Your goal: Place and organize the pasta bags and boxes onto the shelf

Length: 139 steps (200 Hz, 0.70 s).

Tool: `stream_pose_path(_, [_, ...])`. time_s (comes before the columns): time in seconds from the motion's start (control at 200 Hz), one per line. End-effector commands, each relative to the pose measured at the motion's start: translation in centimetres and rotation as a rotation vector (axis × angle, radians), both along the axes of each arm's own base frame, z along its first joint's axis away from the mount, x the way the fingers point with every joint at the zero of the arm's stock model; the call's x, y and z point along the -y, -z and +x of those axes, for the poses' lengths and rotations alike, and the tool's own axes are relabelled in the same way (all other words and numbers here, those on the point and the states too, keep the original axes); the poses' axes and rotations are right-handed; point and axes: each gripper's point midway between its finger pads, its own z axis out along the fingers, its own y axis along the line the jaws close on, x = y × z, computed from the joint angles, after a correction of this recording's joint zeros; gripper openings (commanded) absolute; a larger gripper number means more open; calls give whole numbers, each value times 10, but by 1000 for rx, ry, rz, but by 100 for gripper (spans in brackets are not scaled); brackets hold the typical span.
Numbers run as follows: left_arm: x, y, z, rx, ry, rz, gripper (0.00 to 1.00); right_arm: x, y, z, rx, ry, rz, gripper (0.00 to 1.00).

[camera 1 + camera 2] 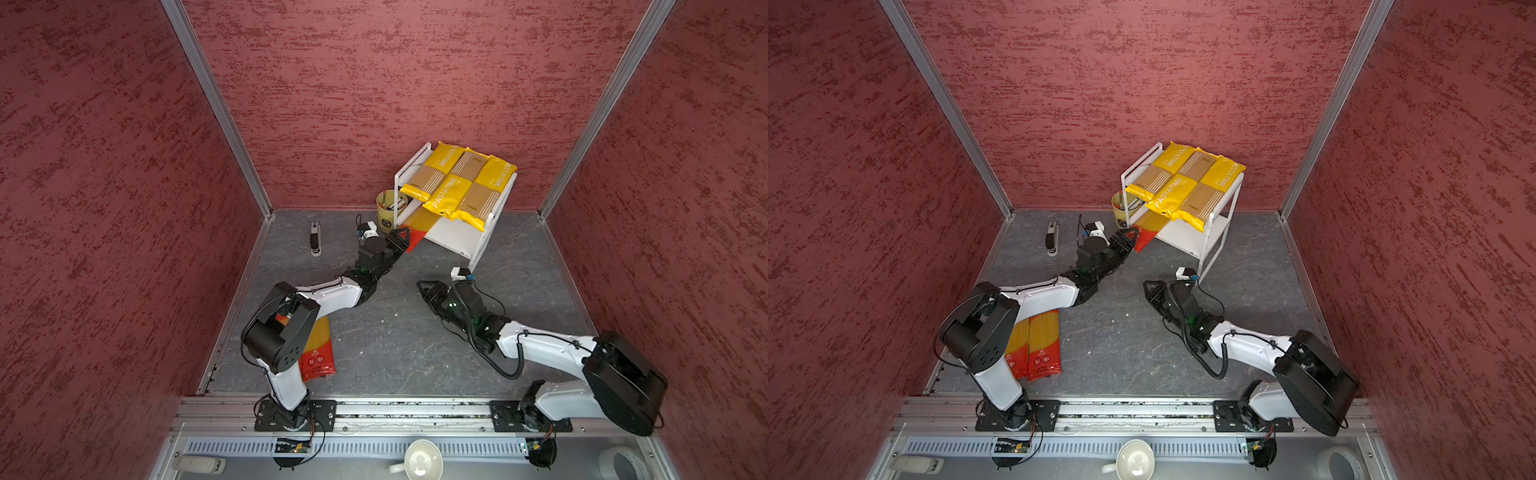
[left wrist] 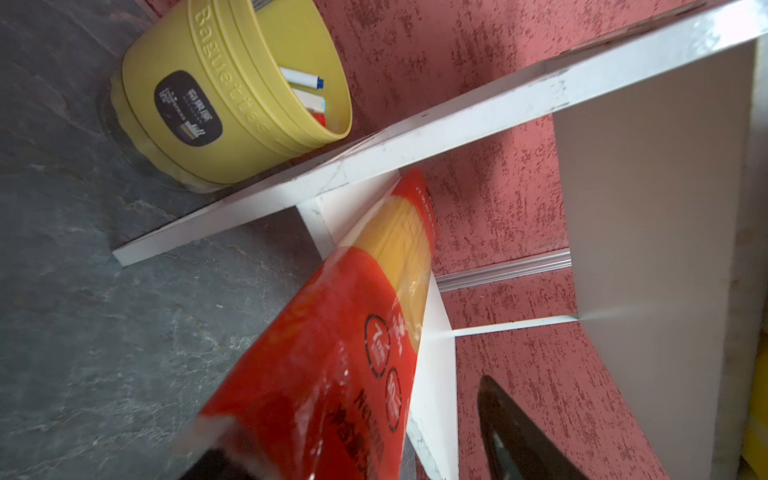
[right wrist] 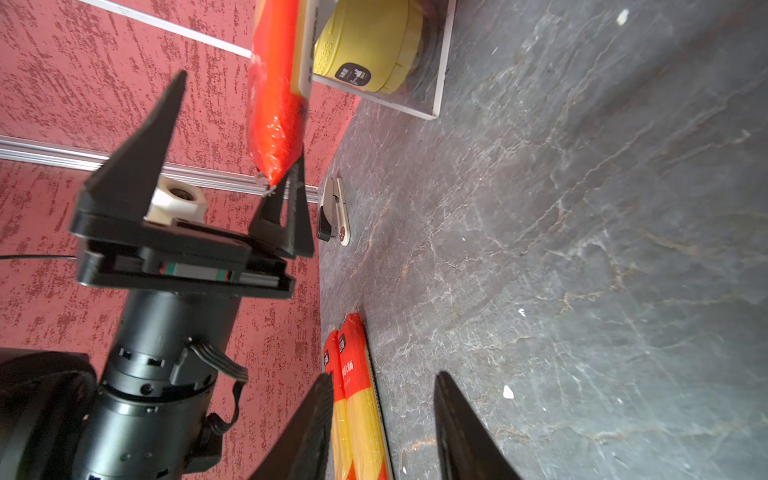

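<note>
Red-ended pack [image 1: 419, 228] overhangs shelf [image 1: 453, 240] edge; left gripper [image 3: 241, 118] wide, right gripper [image 3: 385, 377] parted, empty

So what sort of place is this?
Probably a robot test booth: red panel walls on three sides, two arms bolted to an aluminium rail, and one small white shelf holding pasta packs.
</note>
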Motion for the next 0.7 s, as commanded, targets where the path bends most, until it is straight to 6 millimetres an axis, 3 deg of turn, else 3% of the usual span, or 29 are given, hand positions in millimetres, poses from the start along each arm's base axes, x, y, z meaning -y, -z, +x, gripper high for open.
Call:
stream_pose_path(0.0, [-1,4,-7,-36,50,-7,74,0,-9,5,21,35,37,42])
stream_pose_path(0.14, [-4,10,-4,-49,55,-18,67,1,-8,5,20,35,40,42])
stream_pose_path(0.271, [5,7,-3,-34,76,-48,45,1,-6,5,18,39,41,42])
stream_pose_path(0.466, [24,4,1,-15,92,-80,30,2,-7,5,21,45,42,42])
stream_pose_path(0.691, [15,9,13,-12,-1,-81,7,4,-11,5,29,50,41,42])
